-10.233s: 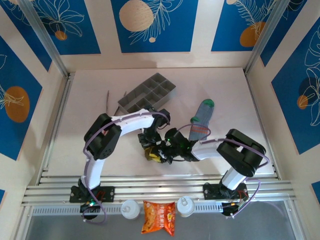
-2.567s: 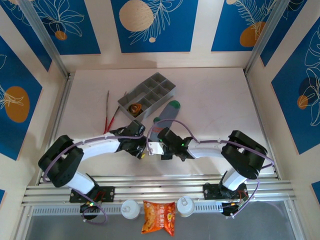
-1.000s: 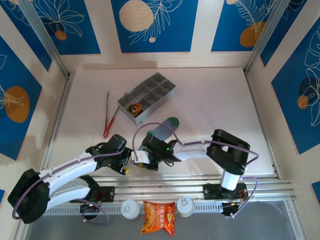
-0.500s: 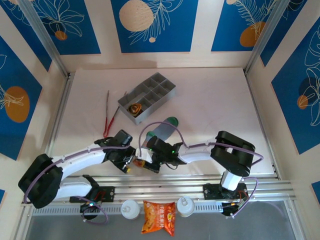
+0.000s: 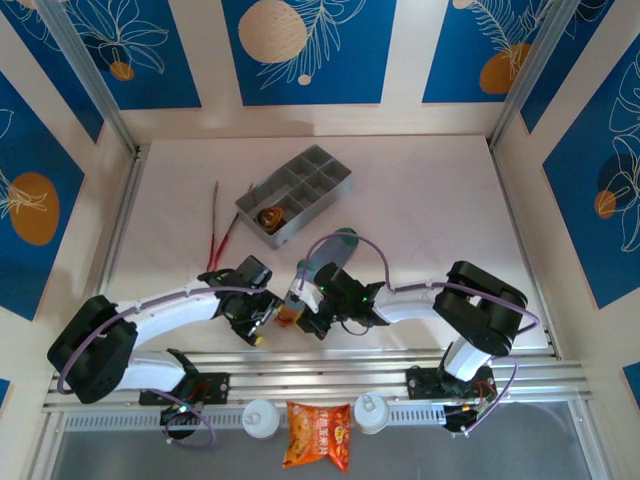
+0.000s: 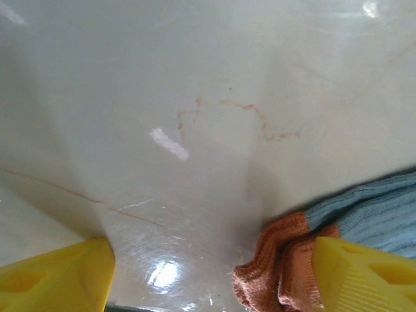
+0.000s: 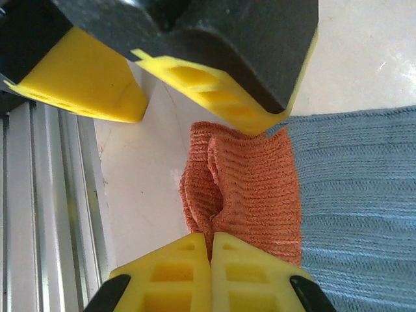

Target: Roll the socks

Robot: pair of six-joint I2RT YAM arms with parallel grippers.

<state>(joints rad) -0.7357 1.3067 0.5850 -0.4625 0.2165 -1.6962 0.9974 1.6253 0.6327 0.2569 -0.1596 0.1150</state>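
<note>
The grey-blue striped sock lies flat on the table, its green toe pointing away and its orange cuff near the front edge. My right gripper is shut on the bunched cuff. My left gripper stands open just left of it, and one of its yellow fingers touches the cuff's far side. From above, the left gripper and the right gripper meet at the cuff. The olive-brown sock sits as a small bundle in the tray's near compartment.
The grey compartment tray stands behind the sock. Red tongs lie to its left. Aluminium rails run along the front edge, close to the cuff. A snack packet and two white caps lie beyond the rails.
Both grippers have shifted a little with the cuff. The left gripper has opened just left of the cuff. Earlier still, the sock was dragged towards the front.
</note>
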